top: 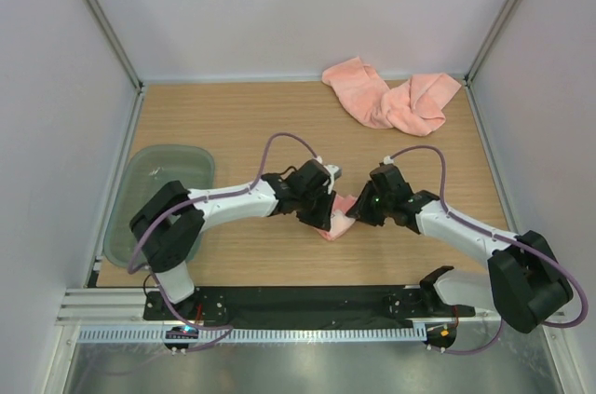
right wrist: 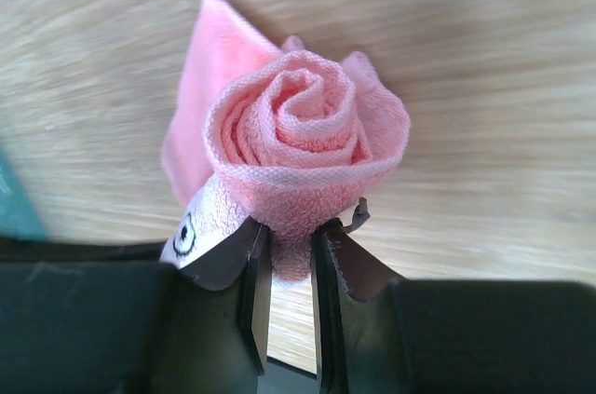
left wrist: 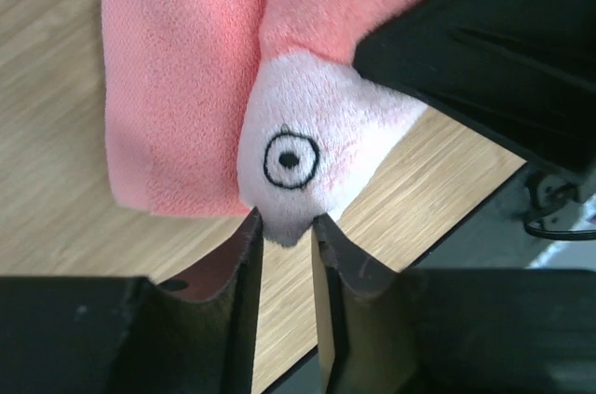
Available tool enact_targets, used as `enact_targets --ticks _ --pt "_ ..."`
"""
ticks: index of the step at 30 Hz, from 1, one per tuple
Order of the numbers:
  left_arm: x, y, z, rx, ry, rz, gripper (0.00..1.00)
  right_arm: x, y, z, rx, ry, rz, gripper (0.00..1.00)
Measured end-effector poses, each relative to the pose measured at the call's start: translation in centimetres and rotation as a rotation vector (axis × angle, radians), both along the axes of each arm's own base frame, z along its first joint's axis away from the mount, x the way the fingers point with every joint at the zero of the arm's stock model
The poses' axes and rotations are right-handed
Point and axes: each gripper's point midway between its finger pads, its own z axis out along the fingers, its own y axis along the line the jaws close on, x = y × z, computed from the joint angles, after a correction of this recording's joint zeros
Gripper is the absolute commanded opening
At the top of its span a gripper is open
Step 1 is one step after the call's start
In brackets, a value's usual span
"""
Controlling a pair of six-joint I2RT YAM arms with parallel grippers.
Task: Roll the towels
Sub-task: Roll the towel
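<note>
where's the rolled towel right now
In the top view the rolled towel lies at table centre, near the front edge, pinched between the left gripper and right gripper, well in front of the loose towels.

A light wood-grain tabletop [top: 233, 124] fills the middle of the top view, closed in on the left, back and right by plain pale walls [top: 307, 3] with grey metal posts [top: 98, 12] at the back corners. Along the lower edge run a black strip [top: 307, 303] and a brushed metal surface [top: 307, 366], all evenly lit.
</note>
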Motion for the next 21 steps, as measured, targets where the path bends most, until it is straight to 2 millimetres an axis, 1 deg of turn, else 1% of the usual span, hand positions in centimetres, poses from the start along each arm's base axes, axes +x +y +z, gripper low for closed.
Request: enact_targets --ticks 1,4,10,12,14,18,21 --pt "-0.3 -0.3 0.0 0.023 -0.027 -0.016 0.32 -0.3 -0.4 -0.3 -0.021 0.017 -0.009 0.03" --pt "-1.5 -0.7 0.1 0.099 -0.106 -0.055 0.36 -0.8 -1.4 -0.8 -0.074 0.050 -0.029 0.03" --pt "-2.0 0.5 0.0 0.254 -0.271 -0.070 0.41 -0.8 -1.9 -0.9 -0.110 0.072 -0.039 0.03" --pt "-2.1 0.7 0.5 0.286 -0.341 -0.080 0.41 -0.7 -1.9 -0.9 -0.114 0.077 -0.039 0.03" --pt "-2.4 0.4 1.5 0.295 -0.412 -0.101 0.42 -0.7 -1.9 -1.0 -0.117 0.083 -0.039 0.02" --pt "-3.2 -0.7 3.3 0.283 -0.539 -0.151 0.44 -0.7 -1.7 -1.0 -0.122 0.091 -0.035 0.03" --pt "-3.6 -1.7 4.0 0.262 -0.599 -0.182 0.45 -0.8 -1.6 -1.1 -0.121 0.098 -0.030 0.03"
